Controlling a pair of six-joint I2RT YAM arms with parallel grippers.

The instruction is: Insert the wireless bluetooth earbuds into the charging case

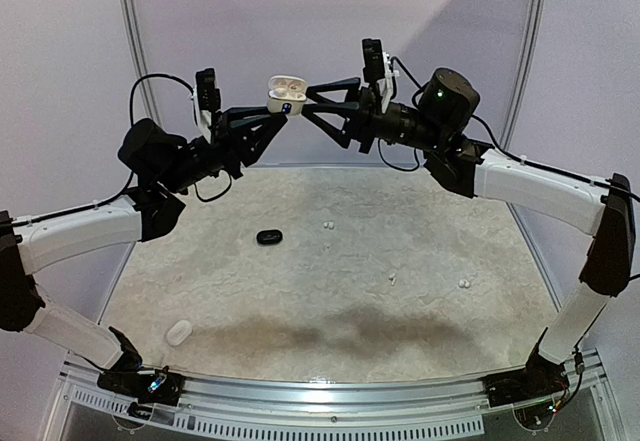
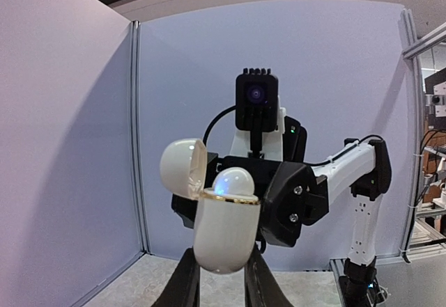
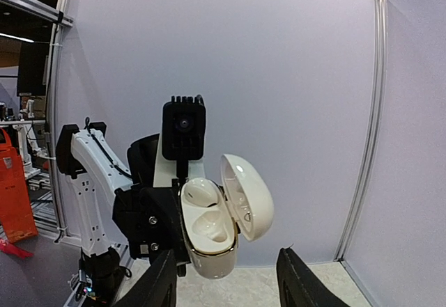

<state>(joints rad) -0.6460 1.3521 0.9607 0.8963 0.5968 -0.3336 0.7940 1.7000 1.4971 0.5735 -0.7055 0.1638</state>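
A white charging case [image 1: 285, 92] is held high above the table, its lid [image 2: 182, 168] swung open. My left gripper [image 1: 283, 109] is shut on the case's body [image 2: 224, 230]. One white earbud [image 3: 202, 192] sits in the upper slot and shows a blue glow in the left wrist view [image 2: 233, 182]. The lower slot [image 3: 214, 227] is hollow. My right gripper [image 1: 304, 103] faces the case from the right, its jaws open; the case [image 3: 209, 241] lies just ahead, nearer its left finger [image 3: 162, 282]. Loose white earbuds [image 1: 327, 226] lie on the table.
A black oval case [image 1: 269, 236] lies left of centre on the table and a white oval case [image 1: 179, 333] near the front left. More small white buds lie at the right [image 1: 462, 284] and middle [image 1: 393, 280]. Purple walls enclose the back and sides.
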